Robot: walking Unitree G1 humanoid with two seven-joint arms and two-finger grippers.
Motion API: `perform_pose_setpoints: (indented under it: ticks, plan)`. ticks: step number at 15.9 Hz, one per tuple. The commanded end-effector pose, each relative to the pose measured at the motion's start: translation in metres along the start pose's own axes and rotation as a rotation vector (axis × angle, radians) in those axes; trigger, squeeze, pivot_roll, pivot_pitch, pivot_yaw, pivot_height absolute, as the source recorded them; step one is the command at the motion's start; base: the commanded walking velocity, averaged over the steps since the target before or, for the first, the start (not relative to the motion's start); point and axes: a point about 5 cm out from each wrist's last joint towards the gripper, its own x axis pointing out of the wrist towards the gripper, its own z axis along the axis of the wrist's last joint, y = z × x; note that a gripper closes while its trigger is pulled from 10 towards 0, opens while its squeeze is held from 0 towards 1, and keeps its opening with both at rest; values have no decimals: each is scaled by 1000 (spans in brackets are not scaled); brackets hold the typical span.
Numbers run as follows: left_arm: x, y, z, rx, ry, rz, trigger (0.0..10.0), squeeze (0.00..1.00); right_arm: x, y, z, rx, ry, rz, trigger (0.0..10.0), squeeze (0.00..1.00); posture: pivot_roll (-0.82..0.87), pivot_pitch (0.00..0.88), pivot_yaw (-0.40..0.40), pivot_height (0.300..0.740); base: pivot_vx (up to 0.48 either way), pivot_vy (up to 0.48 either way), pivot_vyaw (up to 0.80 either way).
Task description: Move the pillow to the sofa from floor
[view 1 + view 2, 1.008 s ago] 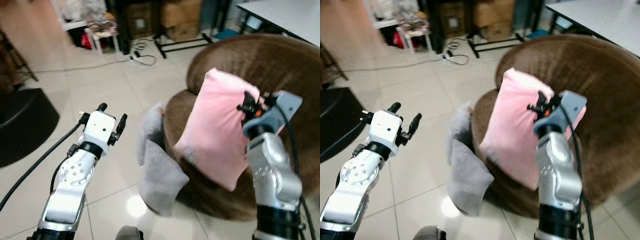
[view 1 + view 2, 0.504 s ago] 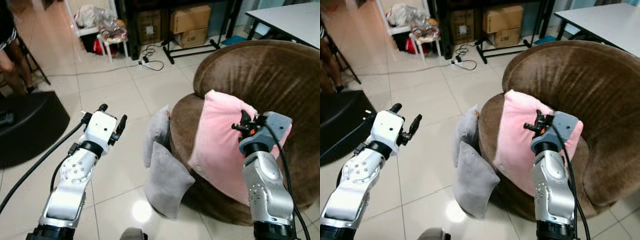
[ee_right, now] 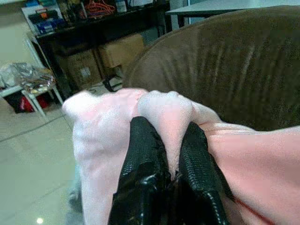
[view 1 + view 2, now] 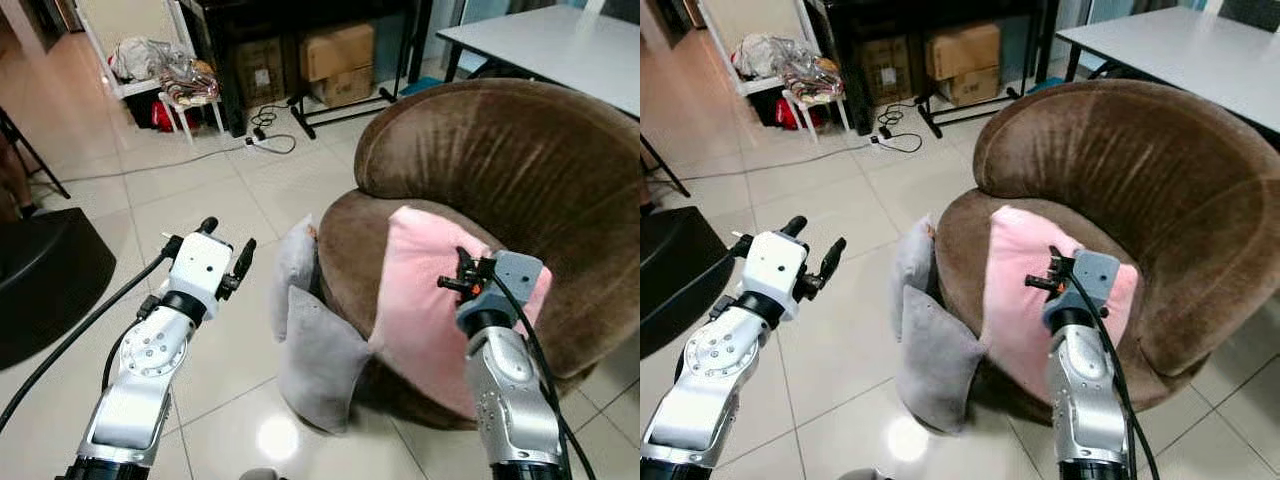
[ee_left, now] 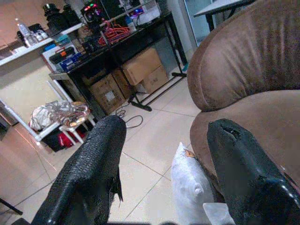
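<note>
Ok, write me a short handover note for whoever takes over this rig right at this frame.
Right tool: shut on a fold of the pink pillow, holding it up over the brown sofa.
Left tool: open, holding nothing, raised over the floor beside the sofa.
Pink pillow: off the floor, draped across the front of the sofa seat, lower edge hanging past the seat's front.
Two grey pillows lean against the sofa base on the floor.
Left to do: settle the pink pillow on the seat, open the right tool, pull back.
</note>
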Motion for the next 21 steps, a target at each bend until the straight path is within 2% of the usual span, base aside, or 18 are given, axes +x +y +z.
perform_pose_setpoints:
  ticks: [1, 9, 20, 21]
  plan:
    - [-2, 5, 1, -3, -3, 25, 10000, 0, 3, 6, 13, 22, -66, 28, 10000, 0, 24, 0, 40, 740, 0, 0, 0]
    - [1, 2, 6, -8, -30, 44, 10000, 0, 8, 11, 18, 35, -89, 96, 10000, 0, 23, 0, 8, 740, 0, 0, 0]
    - [1, -1, 7, -17, -36, 50, 10000, 0, 9, 10, 19, 31, -86, 106, 10000, 0, 19, 0, -2, 740, 0, 0, 0]
    - [2, -1, 8, -27, -48, 46, 10000, 0, 10, 10, 19, 32, -82, 104, 10000, 0, 18, 0, -2, 740, 0, 0, -800]
